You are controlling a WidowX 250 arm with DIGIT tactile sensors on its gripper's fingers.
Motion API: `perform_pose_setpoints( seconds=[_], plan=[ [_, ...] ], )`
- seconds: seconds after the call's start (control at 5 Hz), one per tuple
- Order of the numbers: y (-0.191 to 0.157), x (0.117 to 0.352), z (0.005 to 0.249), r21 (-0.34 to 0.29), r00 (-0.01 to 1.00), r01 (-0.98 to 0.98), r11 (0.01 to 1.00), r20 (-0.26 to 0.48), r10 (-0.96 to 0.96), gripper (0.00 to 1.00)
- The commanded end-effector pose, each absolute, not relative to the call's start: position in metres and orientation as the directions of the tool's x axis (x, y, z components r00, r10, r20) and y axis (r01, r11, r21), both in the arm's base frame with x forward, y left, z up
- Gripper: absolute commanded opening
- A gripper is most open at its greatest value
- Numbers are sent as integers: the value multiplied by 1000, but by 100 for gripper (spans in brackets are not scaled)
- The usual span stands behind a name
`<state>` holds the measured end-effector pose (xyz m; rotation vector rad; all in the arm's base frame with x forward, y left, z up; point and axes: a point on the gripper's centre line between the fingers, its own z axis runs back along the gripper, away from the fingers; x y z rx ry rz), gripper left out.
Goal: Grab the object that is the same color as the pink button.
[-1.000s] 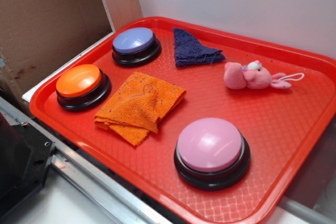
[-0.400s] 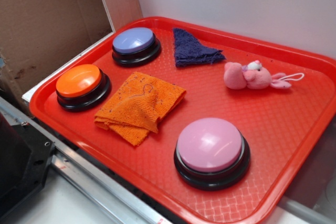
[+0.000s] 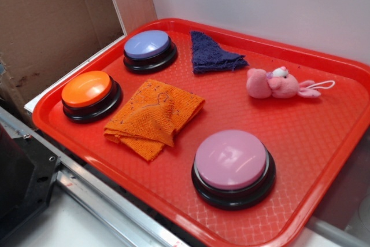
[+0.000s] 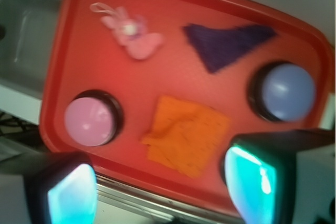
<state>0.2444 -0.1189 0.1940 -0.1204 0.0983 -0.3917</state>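
On the red tray (image 3: 324, 143), the pink bunny (image 3: 272, 83) is seen well apart from the pink button (image 3: 231, 160) — the hand (image 4: 163, 192) is held spread, nothing between its fingers.

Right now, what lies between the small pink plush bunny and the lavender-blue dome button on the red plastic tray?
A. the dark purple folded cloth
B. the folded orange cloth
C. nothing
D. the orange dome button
A: the dark purple folded cloth sits between the small pink plush bunny and the lavender-blue dome button.
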Motion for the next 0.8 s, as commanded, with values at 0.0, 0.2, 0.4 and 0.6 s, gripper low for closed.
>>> perform_pose_setpoints(
  seconds=[0.0,0.2,0.4,0.6],
  plan=[
    [-159,235,199,-129,878,470,873,-33,-478,100],
    [-159,235,199,-129,878,470,873,-33,-478,100],
    [-139,186,169,-62,868,479,875,-115,-483,100],
    [-135,208,157,-91,859,492,866,-106,-500,100]
  ],
)
